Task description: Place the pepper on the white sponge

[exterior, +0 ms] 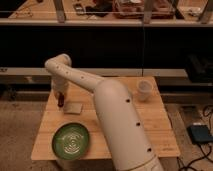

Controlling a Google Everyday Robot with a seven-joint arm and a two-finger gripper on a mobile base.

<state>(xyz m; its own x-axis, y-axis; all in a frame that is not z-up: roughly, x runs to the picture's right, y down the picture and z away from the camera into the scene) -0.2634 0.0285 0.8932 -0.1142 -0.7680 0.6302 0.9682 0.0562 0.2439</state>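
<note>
Gripper (60,96) over the left part of the wooden table (162,120) grasps the pepper (60,102), which points down just left of the white sponge (74,106), not touching it

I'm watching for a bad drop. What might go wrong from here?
The gripper hangs left of the white sponge, near the left edge of the table, so the pepper may land on wood or roll off. The sponge is small, so the pepper may slide off it toward the green plate.
</note>
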